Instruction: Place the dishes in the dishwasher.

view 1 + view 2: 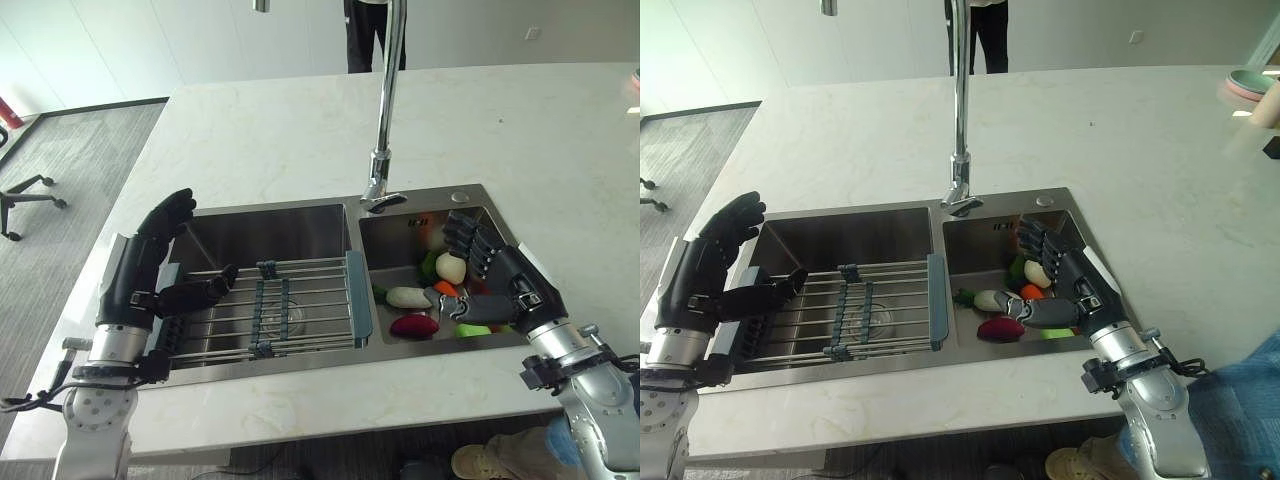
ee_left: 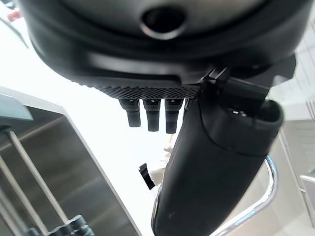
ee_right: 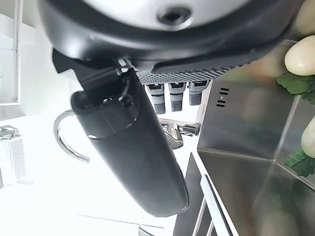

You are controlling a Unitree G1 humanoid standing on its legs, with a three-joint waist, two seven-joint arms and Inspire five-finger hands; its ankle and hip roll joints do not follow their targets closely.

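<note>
Both robot hands spread over the double sink, nothing held.

Left robot hand point(image 1: 150, 268) up at the left basin's point(image 1: 262, 230) outer edge, fingers straight, thumb out above the wire rack point(image 1: 270, 305) lying across it. Right robot hand point(image 1: 1065, 285) over the right basin point(image 1: 980, 250), fingers extended and relaxed above toy vegetables point(image 1: 410, 297), white, green, orange and dark red. Tall faucet point(image 1: 385, 110) at the sink's back edge. Plates point(image 1: 1247, 82) far off at the bench's point(image 1: 280, 130) far right corner.
</note>
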